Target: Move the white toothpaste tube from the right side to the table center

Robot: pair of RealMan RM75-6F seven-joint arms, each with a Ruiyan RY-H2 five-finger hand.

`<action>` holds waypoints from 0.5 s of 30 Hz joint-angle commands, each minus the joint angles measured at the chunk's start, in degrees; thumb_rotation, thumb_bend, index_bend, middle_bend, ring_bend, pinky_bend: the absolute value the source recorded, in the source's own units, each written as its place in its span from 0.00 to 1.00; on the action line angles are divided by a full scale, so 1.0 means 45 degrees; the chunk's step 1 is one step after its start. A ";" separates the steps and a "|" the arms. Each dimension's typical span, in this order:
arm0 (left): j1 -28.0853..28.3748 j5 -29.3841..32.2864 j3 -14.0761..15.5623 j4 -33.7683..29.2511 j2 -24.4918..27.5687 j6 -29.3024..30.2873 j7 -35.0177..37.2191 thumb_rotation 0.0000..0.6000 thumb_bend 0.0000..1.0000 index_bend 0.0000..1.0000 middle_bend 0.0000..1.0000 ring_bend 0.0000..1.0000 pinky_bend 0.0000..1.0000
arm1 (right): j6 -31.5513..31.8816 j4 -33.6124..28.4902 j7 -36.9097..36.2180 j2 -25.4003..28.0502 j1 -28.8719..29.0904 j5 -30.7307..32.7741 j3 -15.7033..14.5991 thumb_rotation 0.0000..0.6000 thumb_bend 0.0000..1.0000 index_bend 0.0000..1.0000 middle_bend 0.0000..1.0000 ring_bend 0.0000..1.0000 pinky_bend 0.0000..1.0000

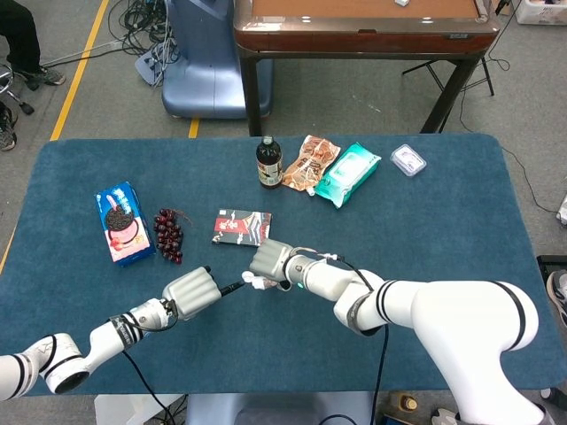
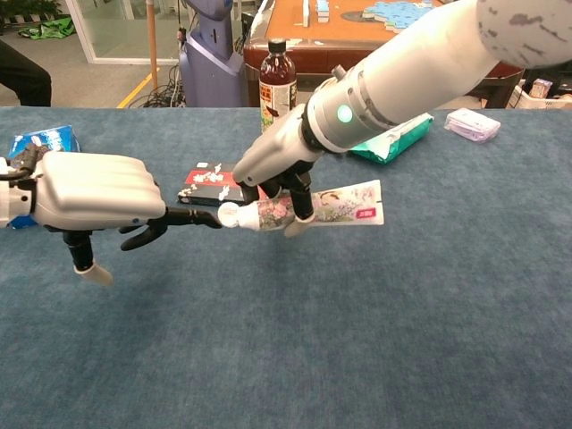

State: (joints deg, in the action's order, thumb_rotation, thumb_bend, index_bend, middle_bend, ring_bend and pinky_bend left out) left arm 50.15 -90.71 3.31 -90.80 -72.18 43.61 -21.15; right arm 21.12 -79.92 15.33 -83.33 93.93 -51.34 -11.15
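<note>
The blue surface (image 1: pixel 461 221) is carrying everything. Over its middle the right robot hand (image 2: pixel 281 165) is gripping the white toothpaste tube (image 2: pixel 308 207), fingers clamped around it and holding it level above the cloth, cap pointing toward the left robot hand (image 2: pixel 94 192). That hand is holding nothing; one dark finger is reaching out toward the cap, though whether it is touching is unclear. A dark packet (image 1: pixel 241 227) is lying just behind the tube, with a brown bottle (image 1: pixel 268 163) standing farther back.
</note>
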 commanded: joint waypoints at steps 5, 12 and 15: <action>-0.0377 -0.0013 0.0111 -0.0715 0.0639 0.0493 -0.0360 1.00 0.11 0.00 0.60 0.54 0.41 | 0.0130 0.0248 0.0027 0.0004 -0.0305 0.0090 -0.0020 1.00 1.00 1.00 0.87 0.89 0.39; -0.0827 0.0230 0.0196 -0.1141 0.1141 0.0891 -0.0697 1.00 0.11 0.00 0.59 0.53 0.41 | 0.0046 0.0231 0.0397 0.0142 -0.0637 0.0169 -0.0700 1.00 1.00 1.00 0.86 0.84 0.39; -0.0994 0.0441 0.0185 -0.1177 0.1239 0.0971 -0.0706 1.00 0.11 0.00 0.59 0.52 0.41 | 0.0194 0.0219 0.0508 0.0144 -0.0872 0.0336 -0.0984 1.00 0.96 1.00 0.83 0.78 0.39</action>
State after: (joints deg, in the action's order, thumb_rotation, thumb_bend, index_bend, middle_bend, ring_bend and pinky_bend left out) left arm 45.84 -88.89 4.15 -96.03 -66.73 47.85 -24.30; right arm 21.74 -78.91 17.35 -82.73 90.35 -50.10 -15.22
